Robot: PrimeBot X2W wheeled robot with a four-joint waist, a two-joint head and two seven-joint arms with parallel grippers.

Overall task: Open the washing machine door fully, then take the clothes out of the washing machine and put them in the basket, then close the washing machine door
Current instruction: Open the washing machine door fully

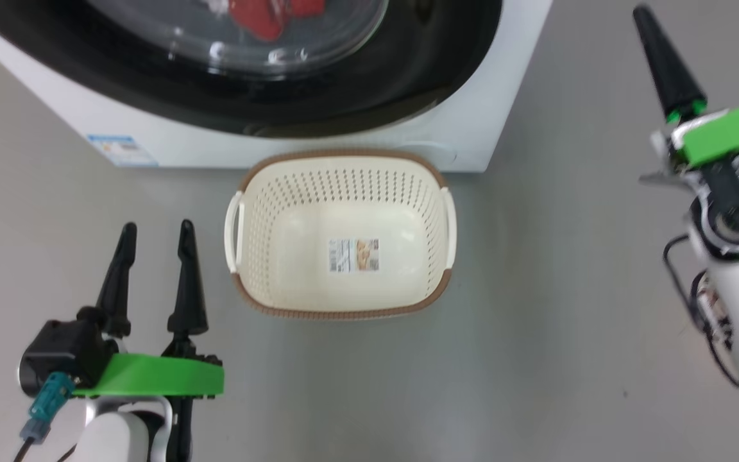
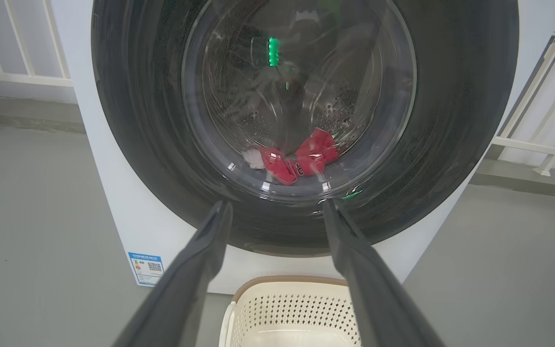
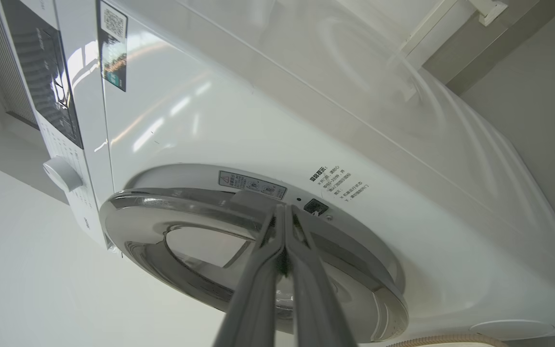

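The washing machine door looks shut over the clothes, just behind the basket, so opening it is the step in hand: the right gripper, fingers pressed together on nothing, is in the air short of the door's edge and must next hook it and swing it outward, while the left gripper hangs spread wide.

You are looking at a smooth grey floor; light is falling evenly across it. White railings are running along a low grey kerb at the back, either side.
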